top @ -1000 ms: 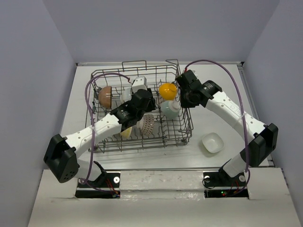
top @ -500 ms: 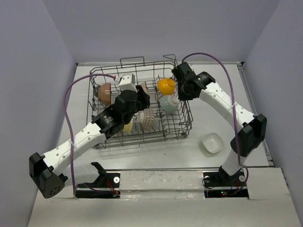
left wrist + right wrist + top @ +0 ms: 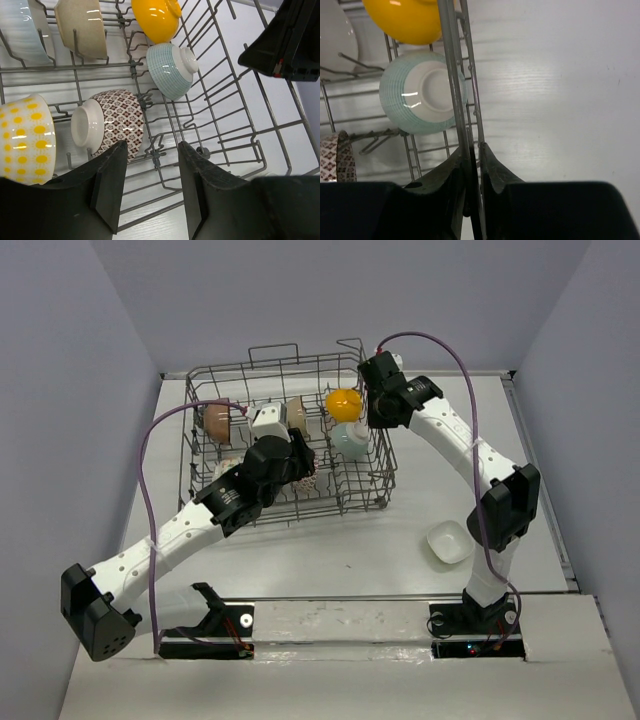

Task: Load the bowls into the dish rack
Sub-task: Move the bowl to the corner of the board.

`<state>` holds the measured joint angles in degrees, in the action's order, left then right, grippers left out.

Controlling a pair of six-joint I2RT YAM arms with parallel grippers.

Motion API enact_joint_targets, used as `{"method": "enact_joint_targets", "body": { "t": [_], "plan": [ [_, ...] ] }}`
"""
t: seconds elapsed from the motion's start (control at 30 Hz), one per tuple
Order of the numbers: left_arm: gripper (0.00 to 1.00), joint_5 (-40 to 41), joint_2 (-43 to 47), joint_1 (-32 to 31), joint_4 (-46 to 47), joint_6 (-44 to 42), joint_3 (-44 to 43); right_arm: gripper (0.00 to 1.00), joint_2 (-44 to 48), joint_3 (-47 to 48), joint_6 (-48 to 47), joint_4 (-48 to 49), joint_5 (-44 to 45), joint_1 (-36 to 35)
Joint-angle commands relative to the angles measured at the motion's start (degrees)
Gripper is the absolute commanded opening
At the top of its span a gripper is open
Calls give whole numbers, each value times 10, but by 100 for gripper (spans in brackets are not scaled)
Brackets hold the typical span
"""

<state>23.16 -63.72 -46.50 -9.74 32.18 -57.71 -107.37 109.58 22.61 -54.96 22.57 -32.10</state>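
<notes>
Item: right end effector point(image 3: 471, 150). Closed to a narrow pinch on the top wire of the dish rack point(image 3: 320, 502), at its side wall; no bowl is held.

Contents just inside the wire, beyond the fingertips: pale teal striped bowl point(image 3: 422, 95), foot outward, and past it an orange-yellow bowl point(image 3: 407, 20).

Item: left end effector point(image 3: 151, 150). Held about half open above the rack floor; nothing is gripped. Directly under the fingertips is a brown-patterned bowl point(image 3: 112, 122), on its side between tines. A yellow-dotted bowl point(image 3: 22, 137) is lodged to one side of it and a beige bowl point(image 3: 82, 30) stands further out.

Outstanding: one squarish white bowl point(image 3: 449, 541), on the desk point(image 3: 350, 560), well apart from both end effectors and outside the rack.

Hazards, as judged:
- The rack may be dragged or tipped if the pinched wire is pulled. Bowls that merely lean on tines could be shaken loose or knocked together.
- The pinch is thin, so the wire could slip out and the rack would jolt.
- The left fingers hang well above the upright tines. A snag, or a nudge to the patterned bowl, is likely if they are moved sideways once they are lowered.
- The white bowl could be overlooked, since neither end effector is near it.
</notes>
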Motion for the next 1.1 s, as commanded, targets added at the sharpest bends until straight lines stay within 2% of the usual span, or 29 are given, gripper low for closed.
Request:
{"method": "enact_joint_targets", "body": {
  "t": [0.0,0.13,0.17,0.33,0.6,0.73,0.83,0.87,0.97,1.0,1.07],
  "plan": [
    [54,1,19,-2,9,-13,1,24,0,41,-9,114,55,11],
    [57,-1,22,-2,10,-14,4,36,9,34,-11,124,56,11],
    [58,-2,25,-2,11,-14,5,44,18,27,-11,130,55,11],
    [59,-2,29,-2,13,-17,8,61,49,15,-11,142,49,11],
    [59,2,35,-2,14,-23,12,70,124,10,-6,131,46,11],
    [59,3,47,-2,5,-26,12,72,182,-1,21,68,80,11],
    [59,-3,63,-2,4,-27,19,71,268,-92,62,31,117,11],
    [59,-13,70,-2,6,-27,22,70,317,-154,84,17,127,11],
    [59,-26,78,-2,11,-31,27,67,392,-256,139,2,147,11],
    [59,-27,78,-2,11,-33,26,67,435,-324,153,-4,148,11],
    [59,-33,80,-2,9,-37,26,67,467,-386,199,-20,159,11]
  ]
}}
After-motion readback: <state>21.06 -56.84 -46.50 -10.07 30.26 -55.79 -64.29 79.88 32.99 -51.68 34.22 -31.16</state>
